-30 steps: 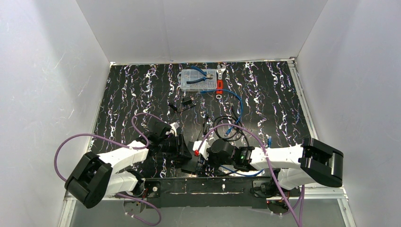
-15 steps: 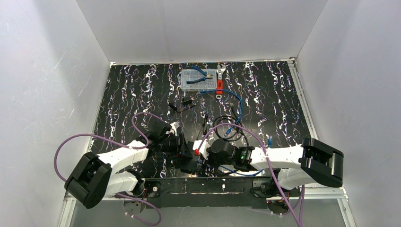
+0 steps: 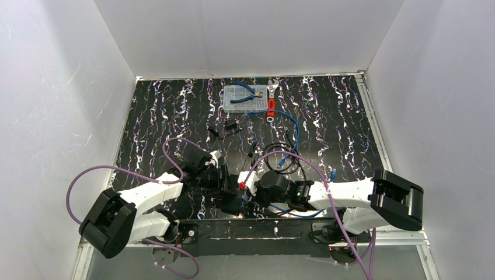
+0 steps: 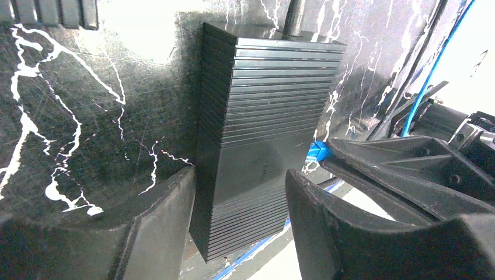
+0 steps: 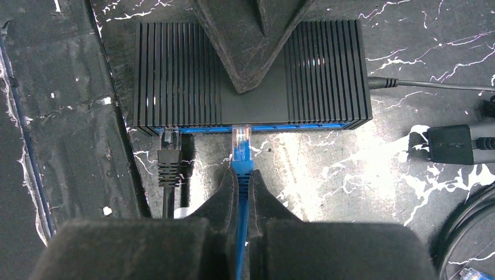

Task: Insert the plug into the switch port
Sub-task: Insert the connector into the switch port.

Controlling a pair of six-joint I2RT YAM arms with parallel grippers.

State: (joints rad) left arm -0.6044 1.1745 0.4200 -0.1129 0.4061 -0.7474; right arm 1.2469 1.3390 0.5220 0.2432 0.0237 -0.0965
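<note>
The switch, a flat ribbed black box [image 4: 262, 105], lies on the mat near the arm bases [image 3: 234, 203]. My left gripper [image 4: 239, 175] straddles it from behind, jaws open, with a finger [image 4: 157, 233] close along each side. My right gripper [image 5: 242, 175] is shut on the blue cable just behind its clear plug [image 5: 241, 139]. The plug's tip meets the switch port [image 5: 241, 128] in the box's front edge [image 5: 292, 126]; I cannot tell how far in it sits. In the top view both grippers [image 3: 226, 185] [image 3: 248, 196] crowd the box.
A black plug [image 5: 169, 156] sits in a port further left, and a black lead [image 5: 408, 84] leaves the box's right end. Coiled black and blue cables [image 3: 286, 157] lie behind the right gripper. A clear parts box [image 3: 246, 98] and a red-handled tool [image 3: 270, 108] are at the back.
My left gripper's jaws have widened a little around the box and the gripper has stayed in place. The right gripper still pinches the blue cable at the box's edge.
</note>
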